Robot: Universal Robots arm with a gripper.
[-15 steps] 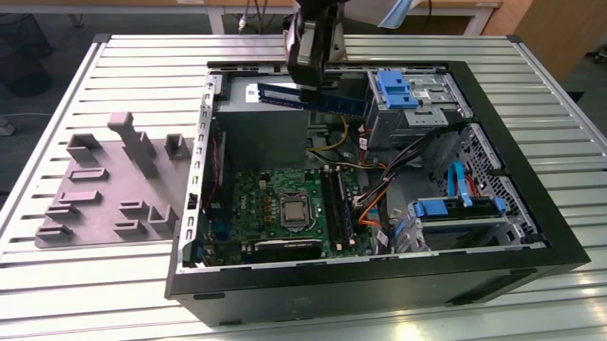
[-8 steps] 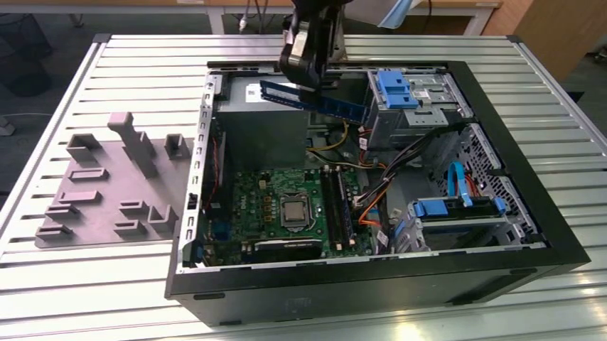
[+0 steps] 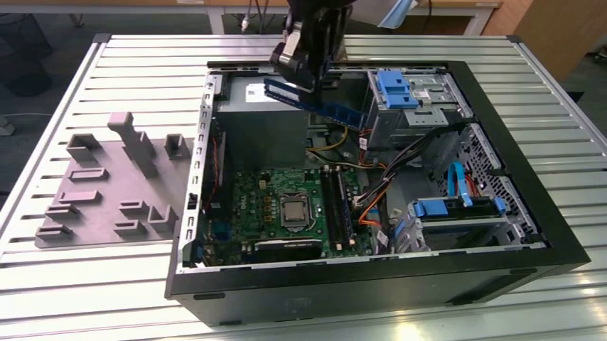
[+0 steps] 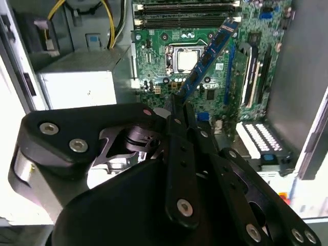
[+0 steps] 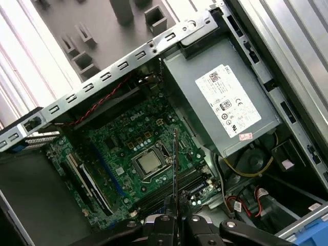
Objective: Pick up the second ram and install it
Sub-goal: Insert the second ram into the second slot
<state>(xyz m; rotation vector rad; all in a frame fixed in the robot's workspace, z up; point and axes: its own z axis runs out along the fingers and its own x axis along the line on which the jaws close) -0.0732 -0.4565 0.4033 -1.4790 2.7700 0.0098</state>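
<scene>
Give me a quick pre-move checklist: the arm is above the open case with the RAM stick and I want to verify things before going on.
1. Grip: the gripper is shut on the second ram. Ok.
2. Stick clear of the case: in the exterior view it hangs above the power supply, touching nothing. Ok.
3. Stick over the memory slots: not ok, it is well short of them in the exterior view.
4. Stick parallel to slots: not ok, it is at an angle to them.
5. Slot free: the second wrist view shows the slots; whether one is filled, cannot tell.
6. Cables near the slots: beside them, not across. Ok.
</scene>
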